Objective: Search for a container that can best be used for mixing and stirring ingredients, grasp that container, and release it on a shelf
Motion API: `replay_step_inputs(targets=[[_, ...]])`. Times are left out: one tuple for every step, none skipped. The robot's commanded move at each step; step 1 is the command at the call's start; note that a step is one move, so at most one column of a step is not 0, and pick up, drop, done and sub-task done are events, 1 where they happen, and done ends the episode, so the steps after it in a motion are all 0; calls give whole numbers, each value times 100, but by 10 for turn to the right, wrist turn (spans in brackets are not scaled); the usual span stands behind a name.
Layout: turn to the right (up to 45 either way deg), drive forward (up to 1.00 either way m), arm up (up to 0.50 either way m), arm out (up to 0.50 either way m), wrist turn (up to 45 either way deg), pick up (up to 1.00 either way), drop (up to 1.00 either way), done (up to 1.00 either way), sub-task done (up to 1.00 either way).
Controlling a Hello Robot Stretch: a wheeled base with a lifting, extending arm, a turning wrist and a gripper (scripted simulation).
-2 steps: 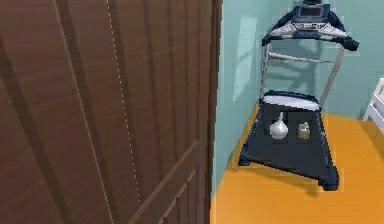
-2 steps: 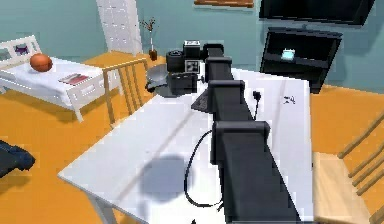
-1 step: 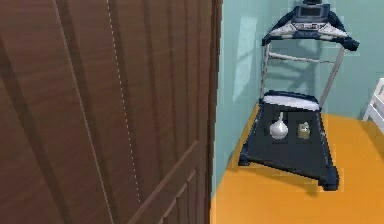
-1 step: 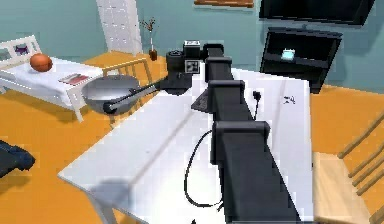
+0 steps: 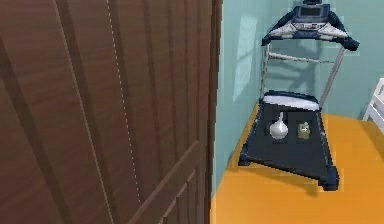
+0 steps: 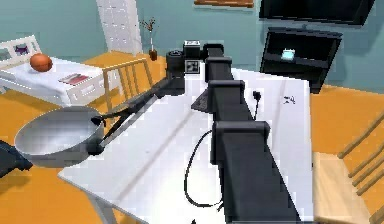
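Gripper (image 6: 100,124): a grey metal bowl (image 6: 55,140) is held at its far end, clear of every surface, just off the white bench (image 6: 300,120).

glossy metal bowl (image 6: 55,140), smooth matt table (image 6: 150,152), grained wood door (image 5: 100,110)

Bowl (image 6: 55,140): grey metal, round, wide and shallow, inside bare. Upright, mouth up and tipped a little toward the camera. Hangs at the gripper's (image 6: 98,124) far end, rim at the fingertips, clear of any surface, so the gripper holds it. Shelf unit (image 6: 300,55): dark, low, open-fronted, upright, well apart from the gripper, far out beyond it toward the arm side view's upper right.
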Motion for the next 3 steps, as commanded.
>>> replay_step_inputs(targets=[[0,0,0,0,-210,0,0,0,0],[0,0,0,-32,0,0,0,0,0],[-450,0,0,0,0,0,0,0,0]])
